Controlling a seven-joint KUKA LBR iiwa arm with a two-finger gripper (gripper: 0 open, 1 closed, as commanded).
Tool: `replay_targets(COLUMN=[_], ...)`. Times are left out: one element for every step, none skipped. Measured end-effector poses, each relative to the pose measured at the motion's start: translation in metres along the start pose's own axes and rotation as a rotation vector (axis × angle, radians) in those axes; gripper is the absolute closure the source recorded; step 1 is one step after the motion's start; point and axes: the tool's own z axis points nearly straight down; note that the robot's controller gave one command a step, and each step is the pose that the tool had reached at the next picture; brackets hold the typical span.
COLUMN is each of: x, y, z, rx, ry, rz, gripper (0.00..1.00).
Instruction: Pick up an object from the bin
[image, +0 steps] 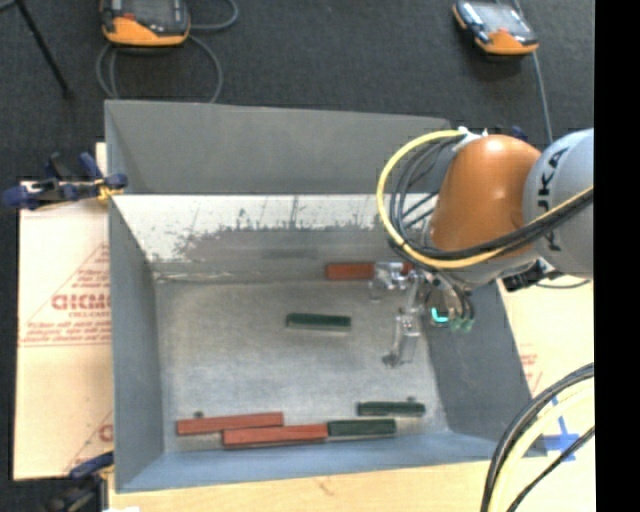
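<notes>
A: Where does the pincer hang?
B: Over bare floor near the bin's right wall, between a red block at the back edge and a green bar nearer the front. Whether it is wide or narrow cannot be told.

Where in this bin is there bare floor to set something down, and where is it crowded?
Bare: the left half of the floor, between the left wall, the middle dark green bar and the red bars along the front. Crowded: the front edge and the right side, under the gripper.
</notes>
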Motion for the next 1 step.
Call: replay_targets(x=[-0.0462], y=[0.0159], z=[0.0981], rx=[0.0], ry=[-0.004], rz=[-0.039], gripper=[0.0])
